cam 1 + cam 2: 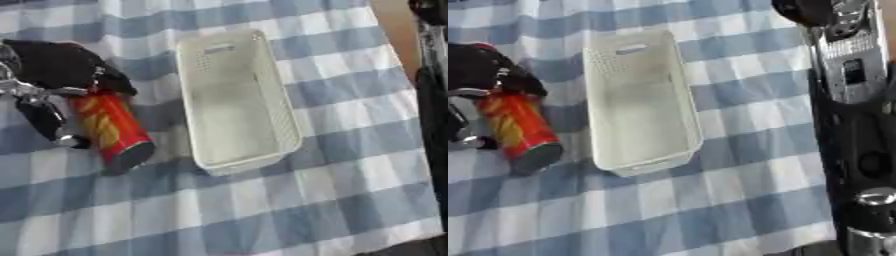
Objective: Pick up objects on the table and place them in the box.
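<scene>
The upper end of the red can point(109, 132) is covered by the left hand point(52, 75), whose fingers are curled around it (the can lies tilted on the checked cloth point(289, 210)), just left of the white box point(232, 100). The right arm point(855, 100) is seen too

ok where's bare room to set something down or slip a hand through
The white box is empty inside. Bare checked cloth lies in front of it, with a strip between box and right arm. Crowded at left: the left hand wraps the red can beside the box.
</scene>
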Controlling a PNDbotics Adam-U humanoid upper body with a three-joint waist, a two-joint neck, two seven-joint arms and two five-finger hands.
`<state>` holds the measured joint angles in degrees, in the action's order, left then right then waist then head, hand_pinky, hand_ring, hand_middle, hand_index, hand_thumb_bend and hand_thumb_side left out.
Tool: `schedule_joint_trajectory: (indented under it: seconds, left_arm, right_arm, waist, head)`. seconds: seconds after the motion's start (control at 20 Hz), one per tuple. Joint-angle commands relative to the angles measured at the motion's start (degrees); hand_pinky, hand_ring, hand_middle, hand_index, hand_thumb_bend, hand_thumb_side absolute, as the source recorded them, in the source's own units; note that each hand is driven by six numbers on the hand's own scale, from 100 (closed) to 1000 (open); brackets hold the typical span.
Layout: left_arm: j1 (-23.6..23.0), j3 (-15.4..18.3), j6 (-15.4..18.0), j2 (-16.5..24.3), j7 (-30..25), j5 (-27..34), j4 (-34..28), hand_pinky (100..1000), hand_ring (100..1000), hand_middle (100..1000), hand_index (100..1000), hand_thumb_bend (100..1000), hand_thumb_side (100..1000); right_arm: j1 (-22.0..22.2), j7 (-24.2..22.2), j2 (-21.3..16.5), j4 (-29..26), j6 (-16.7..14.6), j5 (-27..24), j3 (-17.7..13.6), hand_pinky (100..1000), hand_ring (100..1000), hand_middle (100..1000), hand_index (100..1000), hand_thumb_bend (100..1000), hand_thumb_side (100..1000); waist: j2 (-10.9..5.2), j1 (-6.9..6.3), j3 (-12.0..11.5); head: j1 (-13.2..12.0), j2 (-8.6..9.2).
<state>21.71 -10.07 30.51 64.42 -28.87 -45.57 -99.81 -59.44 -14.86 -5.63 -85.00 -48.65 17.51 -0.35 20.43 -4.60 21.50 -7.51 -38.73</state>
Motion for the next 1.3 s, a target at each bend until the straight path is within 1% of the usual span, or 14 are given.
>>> schedule_joint_trajectory:
  seconds: [0.05,0.3,0.5,0.6,0.65,0.7,0.75,0.8,0.85,0.95,1.05,1.2,1.25,1.3]
  left_arm:
    - [0.7,0.2,0.3,0.7,0.6,-0.5,-0.1,785,810,856,980,440,416]
    - [0.9,-0.4,0.6,0.0,1.2,-0.3,0.7,735,774,827,952,392,388]
    - [1.0,-0.9,0.8,-0.5,1.3,-0.4,1.4,676,723,783,910,367,373]
    - [1.1,-1.0,0.9,-0.6,1.6,-0.2,1.5,562,641,708,849,350,357]
    - [1.1,-1.0,0.9,-0.7,1.8,-0.2,1.6,369,554,631,796,332,343]
    - [1.1,-1.1,0.8,-0.8,2.0,0.0,1.7,248,492,565,740,318,333]
    - [1.2,-1.2,0.7,-0.8,2.1,0.1,1.9,128,387,452,620,261,311]
    - [1.2,-1.3,0.5,-1.0,2.1,0.3,2.1,100,302,358,504,197,291]
    - [1.2,-1.4,0.2,-1.1,2.0,0.5,2.2,100,241,285,428,152,278]
    - [1.3,-1.6,-0.4,-1.3,2.1,0.9,2.2,100,169,207,343,138,275]
    - [1.5,-1.7,-0.8,-1.3,2.3,1.1,2.1,100,155,191,322,153,278]
    - [1.7,-1.7,-0.9,-1.5,3.0,1.5,1.9,100,151,187,319,153,276]
    - [1.7,-1.7,-0.9,-1.5,3.3,1.6,1.9,100,144,179,308,146,290]
    - [1.8,-1.7,-1.0,-1.5,3.6,1.7,1.8,100,134,171,296,166,277]
  right_arm:
    - [-1.9,-3.1,-1.0,-0.3,-3.3,0.3,-0.1,714,772,931,885,100,697]
    - [-3.0,-2.8,-1.0,0.0,-3.3,0.5,0.0,712,769,930,884,100,692]
    - [-3.6,-2.6,-1.1,0.3,-3.3,0.7,0.0,712,767,930,884,100,690]
    - [-3.8,-2.5,-1.1,0.4,-3.3,0.8,0.0,712,768,930,884,100,690]
    - [-3.8,-2.5,-1.1,0.4,-3.3,0.8,0.0,712,769,930,884,100,690]
    - [-3.9,-2.5,-1.2,0.4,-3.3,0.8,0.1,712,769,930,884,100,690]
    - [-3.9,-2.5,-1.2,0.5,-3.3,0.8,0.1,713,769,930,884,100,691]
    - [-3.9,-2.5,-1.2,0.5,-3.3,0.8,0.1,713,770,930,884,100,691]
    - [-3.9,-2.5,-1.2,0.5,-3.3,0.8,0.1,713,770,930,884,100,690]
    - [-3.8,-2.6,-1.2,0.5,-3.3,0.8,0.1,714,771,930,884,100,690]
    - [-3.7,-2.7,-1.2,0.5,-3.3,0.7,0.1,714,772,931,885,100,689]
    - [-3.5,-2.8,-1.1,0.5,-3.3,0.7,0.1,715,773,931,885,100,689]
    - [-3.4,-2.9,-1.1,0.4,-3.3,0.6,0.1,715,773,931,885,100,697]
    - [-3.3,-2.9,-1.1,0.4,-3.3,0.6,0.0,715,774,931,885,100,688]
  waist:
    - [-0.82,0.41,0.2]
    - [-0.15,0.83,0.7]
    - [0.29,1.14,0.8]
    - [0.43,1.17,0.8]
    - [0.47,1.17,0.8]
    - [0.52,1.17,0.7]
    - [0.54,1.16,0.7]
    - [0.57,1.15,0.7]
    - [0.59,1.14,0.7]
    - [0.59,1.10,0.7]
    - [0.56,1.04,0.6]
    - [0.41,0.88,0.6]
    - [0.37,0.85,0.6]
    - [0.28,0.83,0.5]
  head:
    - [0.2,-0.20]
    - [0.2,-0.59]
    - [0.2,-0.93]
    - [0.2,-1.02]
    - [0.1,-1.05]
    - [0.1,-1.10]
    - [0.1,-1.12]
    - [0.1,-1.12]
    - [0.1,-1.13]
    - [0.1,-1.19]
    - [0.1,-1.20]
    - [0.1,-1.22]
    - [0.1,-1.23]
    - [0.1,-1.27]
